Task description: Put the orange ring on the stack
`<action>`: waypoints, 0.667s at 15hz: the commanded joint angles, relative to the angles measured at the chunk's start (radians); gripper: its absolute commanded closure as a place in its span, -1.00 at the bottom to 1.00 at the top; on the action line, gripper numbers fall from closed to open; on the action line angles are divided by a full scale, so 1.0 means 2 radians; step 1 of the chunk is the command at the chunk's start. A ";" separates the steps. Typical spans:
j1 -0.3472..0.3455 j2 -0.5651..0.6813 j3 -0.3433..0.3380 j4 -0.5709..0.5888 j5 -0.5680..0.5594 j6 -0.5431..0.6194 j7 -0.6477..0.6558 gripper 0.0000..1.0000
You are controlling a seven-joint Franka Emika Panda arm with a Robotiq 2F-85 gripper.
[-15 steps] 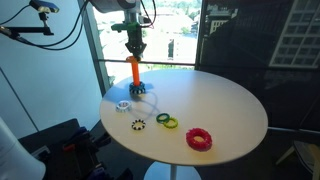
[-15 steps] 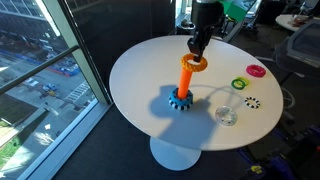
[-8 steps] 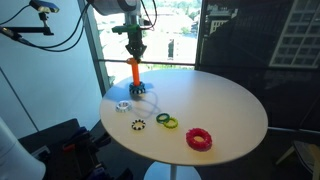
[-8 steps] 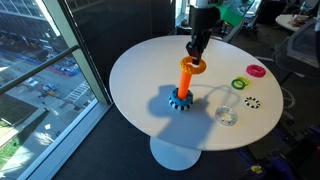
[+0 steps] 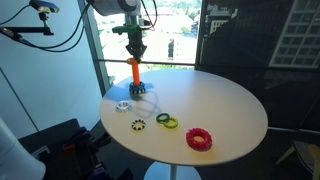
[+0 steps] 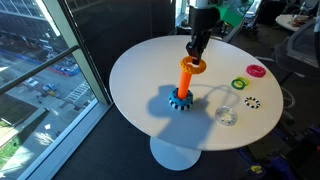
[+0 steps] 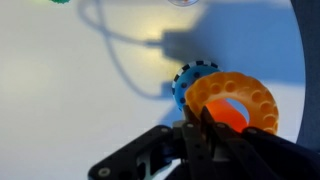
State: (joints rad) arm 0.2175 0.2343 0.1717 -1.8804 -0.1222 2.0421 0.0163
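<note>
1. My pincer [image 7: 203, 125] is all but shut, pinching the orange ring [image 7: 232, 100] by its rim at the ring's 7 o'clock.
2. The ring hangs level, hole down, at 1 o'clock from my grip in the wrist view.
3. Beyond it the stack [image 6: 184, 85] stands upright under the hole, its blue base [image 7: 186, 78] peeking out at 10 o'clock. I judge: nudge there, then lower.

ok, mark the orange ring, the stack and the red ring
orange ring [image 7: 235, 82]: wrist view, top of rim.
stack [image 6: 184, 83]: exterior view, middle of post.
red ring [image 5: 190, 140]: exterior view, left rim.
</note>
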 commanded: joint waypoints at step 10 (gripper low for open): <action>0.002 0.005 0.006 0.016 0.001 -0.006 -0.005 0.90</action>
State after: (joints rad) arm 0.2191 0.2344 0.1819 -1.8763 -0.1217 2.0440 0.0163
